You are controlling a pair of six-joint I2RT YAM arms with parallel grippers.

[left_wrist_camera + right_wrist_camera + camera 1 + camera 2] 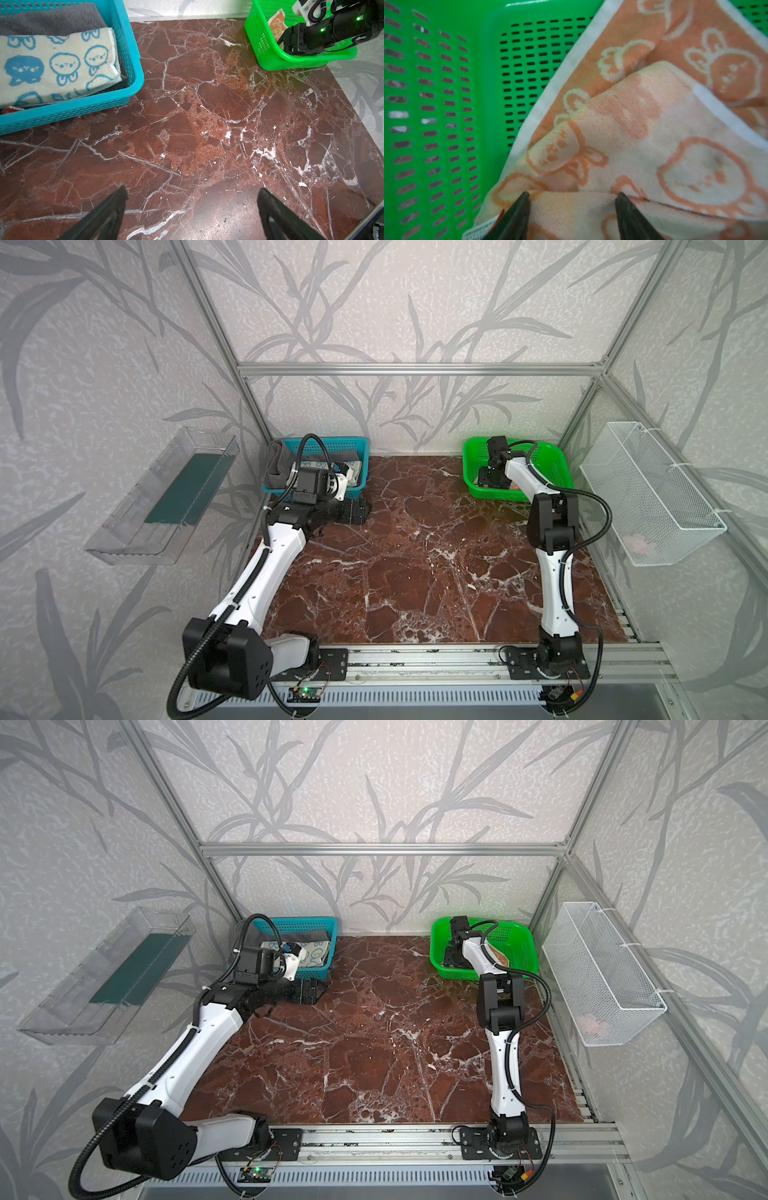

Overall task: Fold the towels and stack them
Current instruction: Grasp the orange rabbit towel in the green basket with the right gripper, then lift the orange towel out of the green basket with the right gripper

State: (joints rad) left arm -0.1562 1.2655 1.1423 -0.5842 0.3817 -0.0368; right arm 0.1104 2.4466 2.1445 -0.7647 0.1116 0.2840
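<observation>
Both baskets hold towels; left gripper spread, right gripper unclear, touching orange towel.

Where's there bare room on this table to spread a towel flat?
The marble tabletop is bare between the blue basket and green basket, forward to the front rail. Crowded: back left, where the left gripper hovers by the blue basket; the green basket, holding the right gripper and orange towel.

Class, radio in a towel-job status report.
Left hand open over table. Right hand in green basket, jaws astride orange towel, grip unconfirmed. Blue towel, grey towel in blue basket. Nothing obstructing.
</observation>
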